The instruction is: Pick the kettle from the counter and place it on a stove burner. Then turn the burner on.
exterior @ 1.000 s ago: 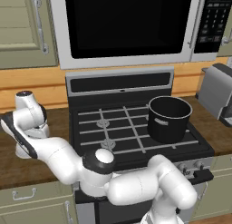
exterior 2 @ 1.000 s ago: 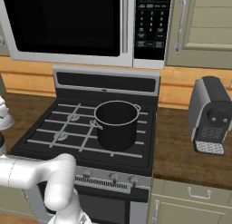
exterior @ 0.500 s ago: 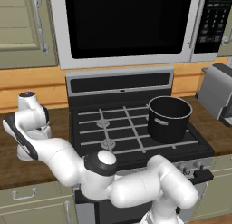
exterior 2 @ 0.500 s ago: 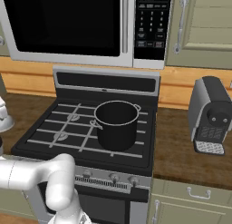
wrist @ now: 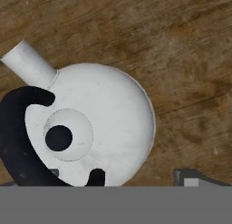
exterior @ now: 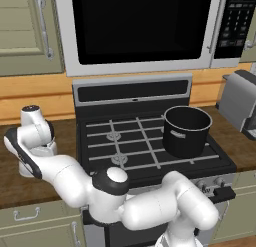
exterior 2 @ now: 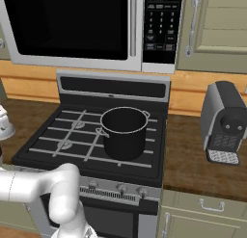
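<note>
Left base view puts the arm's wrist at the far left of the frame, bent down over the counter [exterior: 10, 191] beside the stove, with the kettle [exterior: 26, 167] just showing as a pale shape under it at the left edge; to the right, the two burners on the left side of the black stovetop lie bare, and the pot [exterior: 187, 131] stands at centre right. Right base view has a pale shape at the far left edge that is probably the kettle, the pot in the middle, and the coffee machine [exterior 2: 225, 122] at the right. By my reading nothing of the task is finished: the kettle rests on the wood, no burner carries it, and the knobs [exterior 2: 122, 189] along the stove front wait. Hand view looks straight down on the kettle [wrist: 93, 123], spout toward the upper left, black handle [wrist: 18, 141] curving down the left side. The claw [wrist: 120, 177] hangs right above it, one fingertip [wrist: 195, 177] at lower right clear of the dome, the other near the handle at lower left, so it reads as spread wide and holding nothing.
</note>
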Available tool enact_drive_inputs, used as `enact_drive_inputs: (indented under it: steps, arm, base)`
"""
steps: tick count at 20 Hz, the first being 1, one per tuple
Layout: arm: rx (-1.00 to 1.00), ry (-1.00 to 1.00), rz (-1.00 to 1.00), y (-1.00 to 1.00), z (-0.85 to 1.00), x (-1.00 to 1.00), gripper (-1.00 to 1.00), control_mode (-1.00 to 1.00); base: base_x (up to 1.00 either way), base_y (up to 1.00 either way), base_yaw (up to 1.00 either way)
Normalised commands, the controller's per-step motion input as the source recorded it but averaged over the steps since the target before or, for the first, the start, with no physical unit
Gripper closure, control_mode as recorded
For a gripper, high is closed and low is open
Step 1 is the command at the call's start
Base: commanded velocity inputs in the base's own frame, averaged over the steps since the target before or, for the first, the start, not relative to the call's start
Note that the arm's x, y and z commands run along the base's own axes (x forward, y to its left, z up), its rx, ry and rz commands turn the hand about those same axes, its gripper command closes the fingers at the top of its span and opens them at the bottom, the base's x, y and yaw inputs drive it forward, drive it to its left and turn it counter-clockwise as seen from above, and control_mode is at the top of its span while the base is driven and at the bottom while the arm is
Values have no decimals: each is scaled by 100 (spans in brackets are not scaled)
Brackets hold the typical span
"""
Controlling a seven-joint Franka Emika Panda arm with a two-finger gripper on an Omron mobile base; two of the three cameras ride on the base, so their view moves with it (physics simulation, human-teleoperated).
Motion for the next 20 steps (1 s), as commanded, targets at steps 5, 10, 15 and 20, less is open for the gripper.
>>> enact_drive_inputs:
  steps: [5,10,15,20]
  arm:
    - [0,0,5,0,-3,0,-100,-100]
    - [0,0,1,0,0,0,100,-100]
    - [0,0,0,0,0,0,100,-100]
    - [-2,-2,0,1,0,-1,100,-100]
  base:
    - [0,0,0]
    - [0,0,0]
    - [0,0,0]
    - [0,0,0]
